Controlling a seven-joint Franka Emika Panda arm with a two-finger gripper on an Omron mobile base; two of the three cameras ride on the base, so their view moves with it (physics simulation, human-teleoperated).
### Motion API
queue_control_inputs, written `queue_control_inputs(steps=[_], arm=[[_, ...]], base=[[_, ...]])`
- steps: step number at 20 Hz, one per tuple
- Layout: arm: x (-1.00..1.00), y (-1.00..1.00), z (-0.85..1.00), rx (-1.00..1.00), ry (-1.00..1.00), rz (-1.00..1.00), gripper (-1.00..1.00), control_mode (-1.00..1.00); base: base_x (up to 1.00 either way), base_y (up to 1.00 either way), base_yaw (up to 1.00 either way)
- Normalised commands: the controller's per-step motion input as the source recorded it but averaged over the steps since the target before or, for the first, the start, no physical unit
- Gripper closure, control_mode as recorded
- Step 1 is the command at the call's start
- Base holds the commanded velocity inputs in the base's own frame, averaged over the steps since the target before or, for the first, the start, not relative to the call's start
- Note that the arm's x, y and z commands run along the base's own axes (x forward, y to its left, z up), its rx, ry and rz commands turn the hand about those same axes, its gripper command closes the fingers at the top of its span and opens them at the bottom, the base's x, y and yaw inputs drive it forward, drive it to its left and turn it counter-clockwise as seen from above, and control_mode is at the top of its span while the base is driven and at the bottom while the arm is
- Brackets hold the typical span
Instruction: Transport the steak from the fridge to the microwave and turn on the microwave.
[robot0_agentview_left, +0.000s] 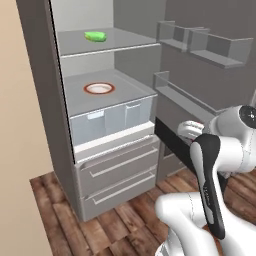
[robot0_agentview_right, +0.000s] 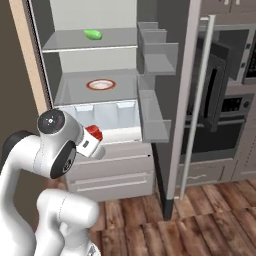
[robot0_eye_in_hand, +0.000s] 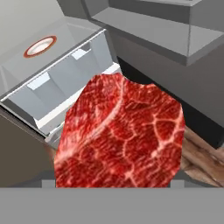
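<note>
Steak (robot0_eye_in_hand: 120, 135) held in the claw (robot0_agentview_right: 94, 133), out of the fridge (robot0_agentview_left: 107, 125) and hanging in front of the clear crisper bins (robot0_agentview_right: 100, 116), above the lower drawers (robot0_agentview_left: 117, 175). Seen up close from the hand camera: marbled red meat across the middle, fingertips hidden behind it, so probably clamped on its lower edge, though the grip itself stays out of sight. White red-rimmed plate (robot0_agentview_left: 99, 89) left bare on the middle shelf; green vegetable (robot0_agentview_left: 95, 36) on the shelf above. Fridge door (robot0_agentview_right: 172, 100) swung wide with its racks (robot0_agentview_right: 155, 60) close beside the arm's right. Microwave (robot0_agentview_right: 247, 52) partly visible beyond the door edge at the far right of the right base view, above the oven (robot0_agentview_right: 225, 120).

Step in hand, by judgement: carrying the meat away from the fridge toward the microwave. Best done by drawing the hand straight back first, well clear of the door racks, before turning the base. Worth keeping the wrist level and the motion smooth, since a thin flat slab gripped at one edge can sag or slip. No squeezing harder, no fast swings near the door handle (robot0_agentview_right: 197, 100)
</note>
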Motion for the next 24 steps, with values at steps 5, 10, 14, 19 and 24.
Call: queue_control_inputs(steps=[5, 10, 14, 19, 24], arm=[[0.0, 0.0, 0.0, 0.0, 0.0, 0.0, 1.0, 1.0], [0.0, 0.0, 0.0, 0.0, 0.0, 0.0, 1.0, 1.0], [0.0, 0.0, 0.0, 0.0, 0.0, 0.0, 1.0, 1.0], [0.0, 0.0, 0.0, 0.0, 0.0, 0.0, 1.0, 1.0], [0.0, 0.0, 0.0, 0.0, 0.0, 0.0, 1.0, 1.0]], base=[[-0.53, 0.15, -0.23], [-0.54, 0.14, -0.22], [-0.45, 0.05, -0.23], [-0.33, 0.0, -0.26], [-0.33, 0.0, -0.29]])
